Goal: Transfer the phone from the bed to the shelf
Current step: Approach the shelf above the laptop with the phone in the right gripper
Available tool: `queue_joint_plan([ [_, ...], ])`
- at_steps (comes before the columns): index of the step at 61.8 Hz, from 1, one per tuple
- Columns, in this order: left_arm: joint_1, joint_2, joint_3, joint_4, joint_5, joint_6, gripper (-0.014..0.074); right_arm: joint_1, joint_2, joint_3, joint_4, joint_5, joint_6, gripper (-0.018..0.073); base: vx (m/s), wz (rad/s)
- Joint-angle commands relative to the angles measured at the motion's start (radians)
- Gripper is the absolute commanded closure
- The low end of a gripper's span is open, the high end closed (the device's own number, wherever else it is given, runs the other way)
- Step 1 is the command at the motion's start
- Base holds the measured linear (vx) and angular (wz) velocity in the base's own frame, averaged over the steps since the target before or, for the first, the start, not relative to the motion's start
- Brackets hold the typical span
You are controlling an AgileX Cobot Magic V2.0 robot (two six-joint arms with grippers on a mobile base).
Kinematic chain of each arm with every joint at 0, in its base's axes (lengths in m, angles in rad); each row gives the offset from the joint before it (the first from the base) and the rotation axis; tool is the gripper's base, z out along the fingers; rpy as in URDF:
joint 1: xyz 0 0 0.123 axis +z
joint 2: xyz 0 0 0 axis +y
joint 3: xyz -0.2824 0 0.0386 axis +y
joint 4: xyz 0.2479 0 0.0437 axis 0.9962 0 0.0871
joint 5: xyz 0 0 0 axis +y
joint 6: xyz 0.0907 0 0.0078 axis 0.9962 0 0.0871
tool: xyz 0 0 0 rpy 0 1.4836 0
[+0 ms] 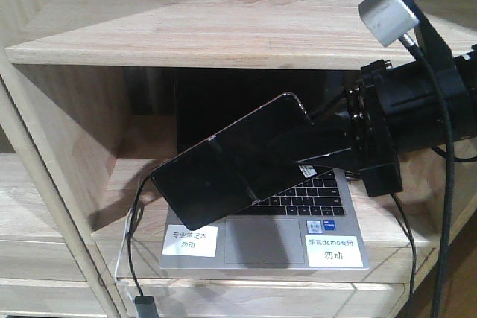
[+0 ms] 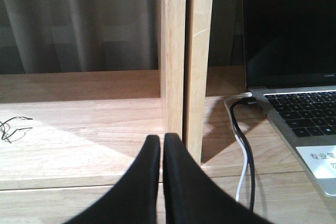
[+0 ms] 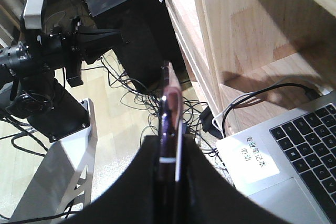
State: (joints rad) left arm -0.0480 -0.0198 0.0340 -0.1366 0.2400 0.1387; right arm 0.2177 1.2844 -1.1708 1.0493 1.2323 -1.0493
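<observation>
Front view: our right end effector pinches the phone tilted above the laptop; left end effector pressed together.
Risk: phone could drop toward 6 o'clock, striking keys.

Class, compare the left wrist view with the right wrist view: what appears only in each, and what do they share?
Only the left wrist view shows the left gripper up close, its fingers pressed together. Only the right wrist view shows the phone held edge-on in the right gripper, plus the floor cables. Both show the shelf divider and the laptop with its white label and plugged-in cable.
</observation>
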Motion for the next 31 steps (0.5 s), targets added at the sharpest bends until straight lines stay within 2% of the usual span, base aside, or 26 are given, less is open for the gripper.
queue_joint_plan([
  [1,-0.004,-0.004,0.003,-0.009,-0.075,-0.004,0.0596,-0.005,-0.031,-0.026,0.092,0.057,-0.004,0.0561,0.0,0.0],
  [31,-0.004,-0.004,0.003,-0.009,-0.075,-0.004,0.0596,-0.005,-0.031,-0.026,0.093,0.057,-0.004,0.0561,0.0,0.0],
])
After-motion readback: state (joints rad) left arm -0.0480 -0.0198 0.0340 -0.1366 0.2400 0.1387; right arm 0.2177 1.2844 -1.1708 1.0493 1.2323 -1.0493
